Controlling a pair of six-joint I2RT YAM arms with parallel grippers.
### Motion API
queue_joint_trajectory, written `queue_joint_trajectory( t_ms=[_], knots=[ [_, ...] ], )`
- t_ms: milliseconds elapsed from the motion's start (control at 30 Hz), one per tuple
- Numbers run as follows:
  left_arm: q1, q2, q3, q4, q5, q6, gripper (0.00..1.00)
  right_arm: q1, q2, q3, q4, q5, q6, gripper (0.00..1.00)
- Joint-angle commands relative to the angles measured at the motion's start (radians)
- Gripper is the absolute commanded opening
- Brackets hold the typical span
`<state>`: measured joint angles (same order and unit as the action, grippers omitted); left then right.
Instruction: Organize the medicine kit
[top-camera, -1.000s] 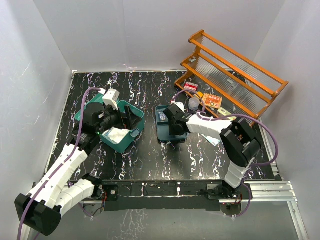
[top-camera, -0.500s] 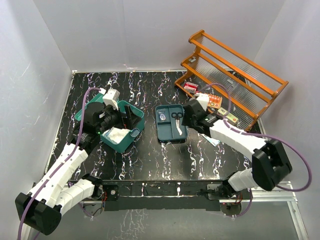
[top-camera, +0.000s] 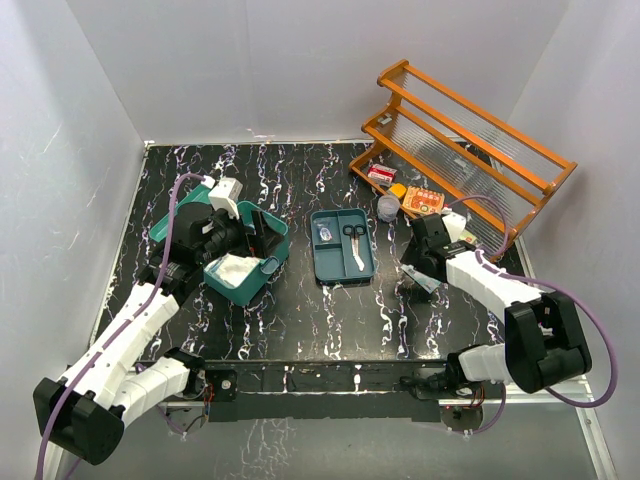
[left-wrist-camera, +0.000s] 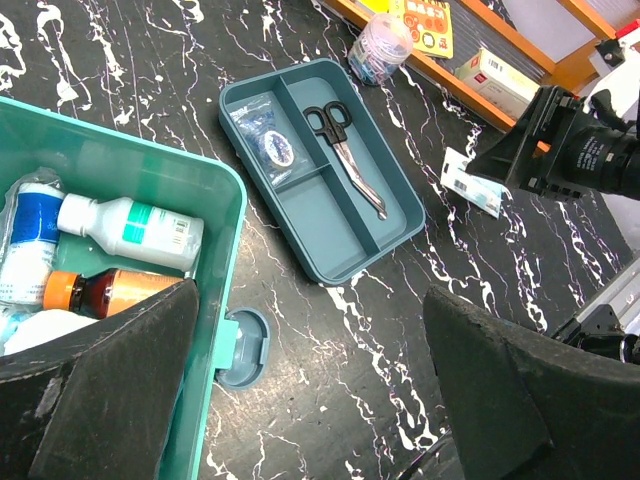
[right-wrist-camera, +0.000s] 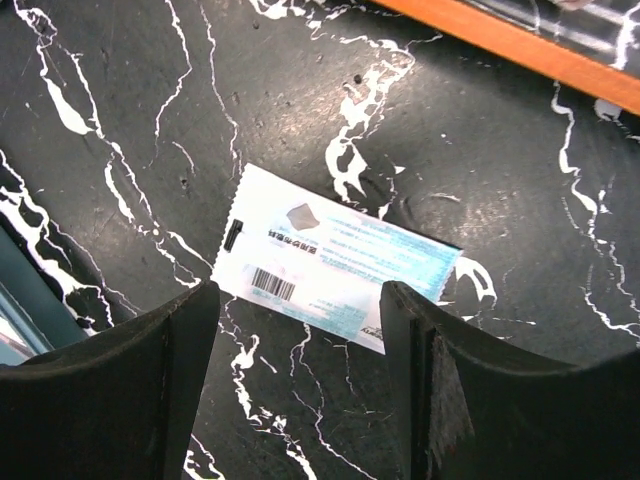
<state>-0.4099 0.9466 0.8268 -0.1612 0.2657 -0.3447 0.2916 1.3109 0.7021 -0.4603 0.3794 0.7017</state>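
Observation:
The teal-green medicine kit (top-camera: 262, 252) stands open at the left; inside it the left wrist view shows a white bottle (left-wrist-camera: 130, 228), a brown bottle with an orange cap (left-wrist-camera: 115, 290) and a blue-and-white roll (left-wrist-camera: 30, 235). Its front latch (left-wrist-camera: 242, 346) hangs over the table. My left gripper (left-wrist-camera: 310, 390) is open and empty, hovering at the kit's front right edge. My right gripper (right-wrist-camera: 300, 385) is open just above a flat white-and-blue packet (right-wrist-camera: 335, 258) lying on the table, which also shows in the top view (top-camera: 424, 279).
A dark blue divided tray (top-camera: 343, 246) in the middle holds scissors (left-wrist-camera: 347, 150) and a small bag (left-wrist-camera: 268, 140). The orange tiered rack (top-camera: 470, 150) stands at the back right with small boxes (top-camera: 424, 200) and a clear jar (top-camera: 388, 207) at its foot.
My right gripper has left the blue tray, where the scissors now lie, and swung right to hover over the flat packet. The left arm has barely moved.

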Motion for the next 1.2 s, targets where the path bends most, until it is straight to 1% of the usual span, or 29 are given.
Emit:
queue_joint_trajectory(
  t_ms=[0,333,467,600,667,767,867,933,1033,1100,1167],
  knots=[
    [-0.004,-0.005,0.027,0.025,0.007,-0.006,0.93,-0.01,0.004,-0.019,0.066,-0.041,0.013,0.64],
    [-0.004,-0.007,0.019,0.021,0.006,-0.007,0.93,-0.028,0.046,-0.068,0.071,-0.167,0.047,0.64],
    [-0.004,-0.014,0.015,0.019,0.003,-0.004,0.93,-0.028,0.052,-0.083,0.043,-0.261,0.123,0.63],
    [-0.004,-0.015,0.005,0.026,0.001,-0.004,0.93,-0.016,0.001,-0.134,0.059,-0.348,0.235,0.55],
    [-0.004,-0.01,0.004,0.03,0.001,-0.007,0.93,-0.008,-0.028,-0.133,0.066,-0.375,0.281,0.54],
    [-0.004,-0.002,0.004,0.037,0.004,-0.01,0.93,-0.006,-0.047,-0.102,0.067,-0.412,0.306,0.54],
    [-0.004,0.002,0.012,0.032,0.002,-0.008,0.93,-0.005,-0.042,-0.043,0.052,-0.404,0.258,0.54],
    [-0.004,0.001,0.014,0.027,0.0,-0.007,0.93,-0.005,-0.031,0.0,0.01,-0.329,0.2,0.53],
    [-0.004,-0.002,0.013,0.023,-0.003,-0.005,0.93,-0.005,-0.011,0.043,-0.013,-0.201,0.077,0.48],
    [-0.004,-0.002,0.011,0.024,-0.003,-0.005,0.93,-0.006,0.009,0.057,-0.003,-0.18,-0.009,0.44],
    [-0.004,0.001,0.011,0.026,-0.003,-0.005,0.93,-0.005,0.044,0.08,-0.027,-0.155,-0.058,0.41]
  ],
)
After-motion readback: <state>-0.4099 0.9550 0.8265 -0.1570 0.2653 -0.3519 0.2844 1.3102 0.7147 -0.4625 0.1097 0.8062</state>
